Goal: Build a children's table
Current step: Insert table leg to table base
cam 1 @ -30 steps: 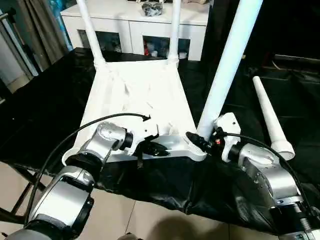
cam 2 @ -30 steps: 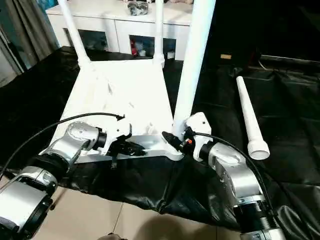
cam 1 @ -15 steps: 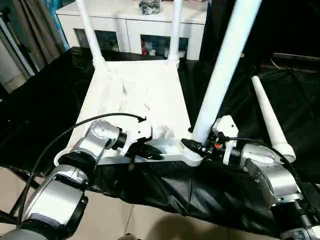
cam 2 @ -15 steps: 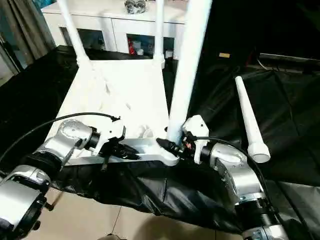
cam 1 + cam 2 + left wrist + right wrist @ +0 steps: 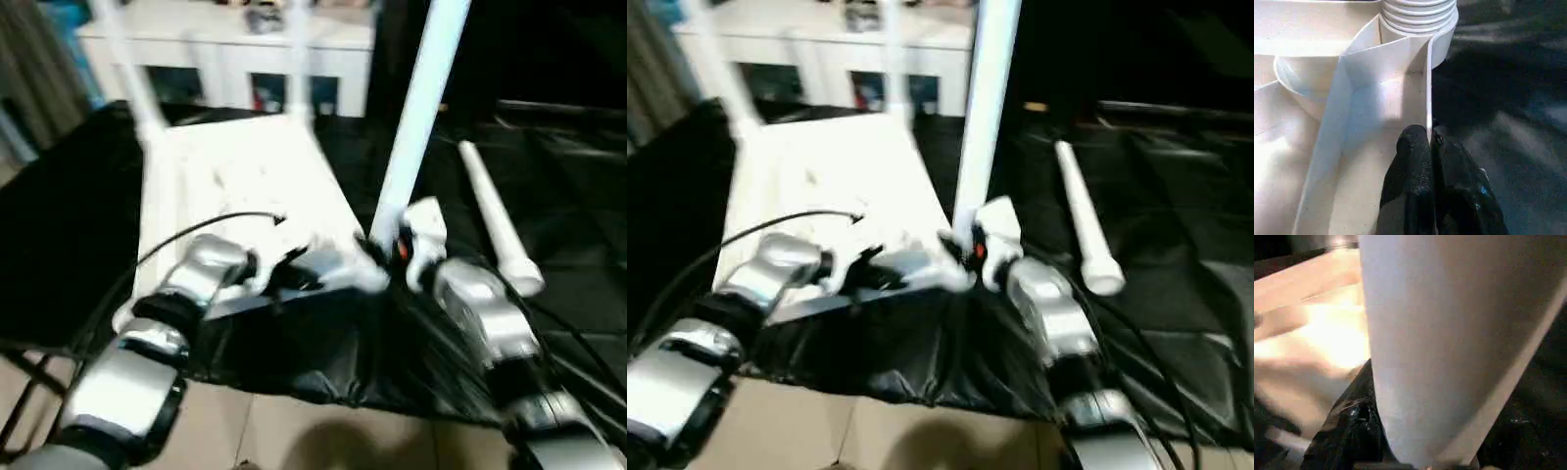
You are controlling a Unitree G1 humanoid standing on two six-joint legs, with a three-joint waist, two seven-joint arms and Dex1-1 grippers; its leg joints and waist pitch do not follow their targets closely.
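The white tabletop lies underside up on black cloth, with two legs standing in its far corners. My left gripper is shut on the thin rim wall of the near edge, one finger on each side of it. A third leg stands tilted at the near right corner socket. My right gripper is shut on that leg's base, with a black finger beside it. A fourth leg lies loose on the cloth to the right.
A white glass-doored cabinet stands behind the work. The black cloth hangs over the front edge, with tiled floor below. A black cable arcs over my left forearm.
The whole picture has swung and blurred, so the camera has moved. Both grips look unchanged: left on the rim, right on the leg's base.
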